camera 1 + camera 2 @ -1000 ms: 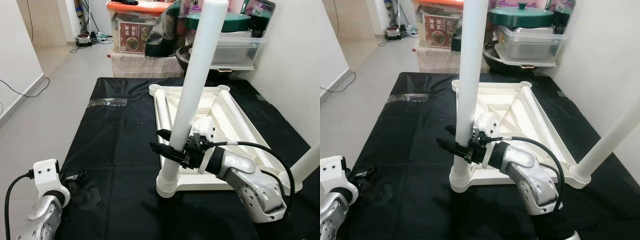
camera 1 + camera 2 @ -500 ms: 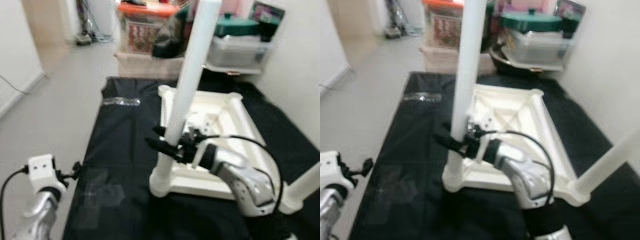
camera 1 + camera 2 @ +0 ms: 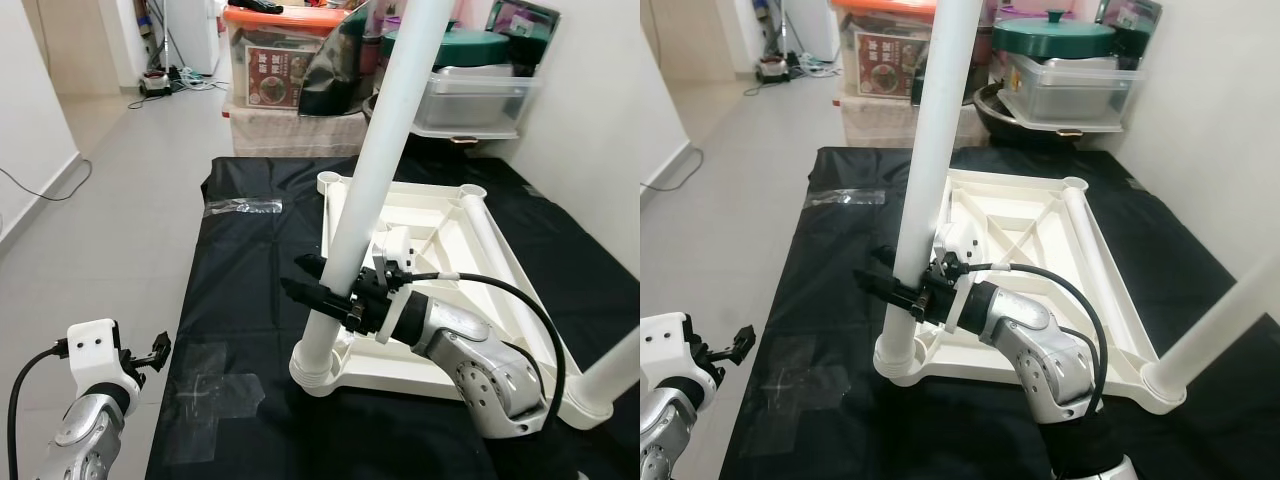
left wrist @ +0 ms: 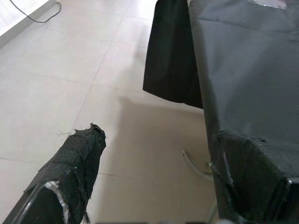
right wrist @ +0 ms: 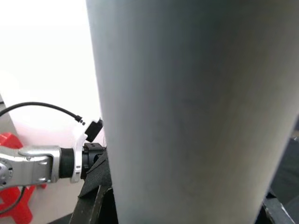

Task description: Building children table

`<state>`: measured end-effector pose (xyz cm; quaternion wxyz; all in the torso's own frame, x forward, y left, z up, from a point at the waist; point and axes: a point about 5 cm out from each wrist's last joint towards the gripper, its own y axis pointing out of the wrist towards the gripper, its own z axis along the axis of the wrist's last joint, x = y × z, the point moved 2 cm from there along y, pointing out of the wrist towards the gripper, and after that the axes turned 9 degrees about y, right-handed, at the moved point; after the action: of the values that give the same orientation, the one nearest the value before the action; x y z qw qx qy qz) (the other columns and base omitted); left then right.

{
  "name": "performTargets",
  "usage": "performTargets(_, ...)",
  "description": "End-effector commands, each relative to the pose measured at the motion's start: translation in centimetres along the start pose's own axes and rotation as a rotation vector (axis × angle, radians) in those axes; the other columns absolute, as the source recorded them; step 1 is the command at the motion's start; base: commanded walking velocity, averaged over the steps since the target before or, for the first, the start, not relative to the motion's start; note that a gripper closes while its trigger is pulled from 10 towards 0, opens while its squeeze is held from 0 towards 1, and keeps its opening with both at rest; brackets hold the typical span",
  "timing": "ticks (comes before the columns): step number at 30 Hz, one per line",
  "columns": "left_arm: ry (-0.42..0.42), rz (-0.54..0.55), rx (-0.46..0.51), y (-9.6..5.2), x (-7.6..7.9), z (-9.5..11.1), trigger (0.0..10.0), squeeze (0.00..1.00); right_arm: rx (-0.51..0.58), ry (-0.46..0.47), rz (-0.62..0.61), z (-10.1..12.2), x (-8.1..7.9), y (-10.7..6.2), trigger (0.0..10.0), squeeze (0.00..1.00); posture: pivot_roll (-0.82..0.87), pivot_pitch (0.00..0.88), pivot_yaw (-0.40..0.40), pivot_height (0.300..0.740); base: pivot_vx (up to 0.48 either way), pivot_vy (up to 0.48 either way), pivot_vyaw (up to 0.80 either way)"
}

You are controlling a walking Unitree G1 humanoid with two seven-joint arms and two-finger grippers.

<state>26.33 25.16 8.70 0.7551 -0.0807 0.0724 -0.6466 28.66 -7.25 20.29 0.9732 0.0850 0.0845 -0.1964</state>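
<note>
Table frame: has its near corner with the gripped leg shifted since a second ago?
Yes. The corner socket slid to the robot's left, nearer the tape patch on the black sheet.

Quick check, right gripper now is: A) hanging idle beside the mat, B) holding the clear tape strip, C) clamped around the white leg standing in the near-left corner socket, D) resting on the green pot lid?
C: the right gripper has its black fingers on either side of the white table leg, low down, just above the corner socket of the upturned tabletop.
</note>
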Motion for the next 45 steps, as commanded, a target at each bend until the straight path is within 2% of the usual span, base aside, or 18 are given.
performTargets(1, 0.003, -0.002, -0.004, 0.2, 0.1, -0.1, 10.0, 0.0, -0.038, -0.038, 0.012, -0.6, 0.1, -0.3, 0.0, 0.0, -0.01, 0.0, -0.054, 0.74, 0.0, 0.0, 0.0)
performTargets(3, 0.004, -0.004, -0.003, 0.4, 0.1, 0.0, 10.0, 0.0, -0.071, -0.104, 0.038, -0.5, 0.0, -0.3, 0.0, 0.0, -0.01, 0.0, -0.055, 0.74, 0.0, 0.0, 0.0)
performTargets(5, 0.004, -0.004, -0.003, 0.4, 0.1, 0.0, 10.0, 0.0, -0.071, -0.104, 0.038, -0.5, 0.0, -0.3, 0.0, 0.0, -0.01, 0.0, -0.055, 0.74, 0.0, 0.0, 0.0)
performTargets(6, 0.005, -0.004, 0.001, 0.5, 0.1, 0.1, 10.0, 0.0, -0.074, -0.162, 0.054, 0.3, 0.3, -0.1, 0.0, 0.0, -0.01, 0.0, -0.058, 0.74, 0.0, 0.0, 0.0)
performTargets(13, 0.004, -0.004, 0.001, 0.5, 0.2, 0.0, 10.0, 0.0, -0.074, -0.242, 0.079, 1.9, 0.5, 0.1, 0.0, 0.0, -0.01, 0.0, -0.059, 0.74, 0.0, 0.0, 0.0)
performTargets(17, 0.004, -0.004, -0.006, 0.5, 0.3, -0.2, 10.0, 0.0, -0.128, -0.297, 0.141, 1.9, -0.1, -0.5, 0.0, 0.0, -0.01, 0.0, -0.057, 0.74, 0.0, 0.0, 0.0)
performTargets(26, 0.002, -0.007, -0.015, 0.5, 0.2, -0.4, 10.0, 0.0, -0.19, -0.3, 0.217, 0.6, -1.6, -1.2, 0.0, 0.0, -0.02, 0.0, -0.054, 0.74, 0.0, 0.0, 0.0)
performTargets(33, 0.001, -0.013, -0.017, 0.6, 0.4, -0.4, 10.0, 0.0, -0.209, -0.309, 0.196, -0.2, -1.1, -0.4, 0.0, 0.0, -0.01, 0.0, -0.06, 0.74, 0.0, 0.0, 0.0)
performTargets(36, 0.002, -0.007, -0.016, 0.5, 0.2, -0.5, 10.0, 0.0, -0.251, -0.329, 0.167, -0.8, -0.2, 0.4, 0.0, 0.0, 0.0, 0.0, -0.07, 0.74, 0.0, 0.0, 0.0)
performTargets(39, 0.001, -0.003, -0.016, 0.4, 0.1, -0.5, 10.0, 0.0, -0.266, -0.333, 0.163, -0.8, 0.0, 0.7, 0.0, 0.0, 0.0, 0.0, -0.072, 0.74, 0.0, 0.0, 0.0)
performTargets(45, -0.003, 0.002, -0.022, 0.2, 0.1, -0.8, 10.0, 0.0, -0.309, -0.313, 0.222, -1.4, -0.5, 0.4, 0.0, 0.0, 0.01, 0.0, -0.079, 0.74, 0.0, 0.0, 0.0)
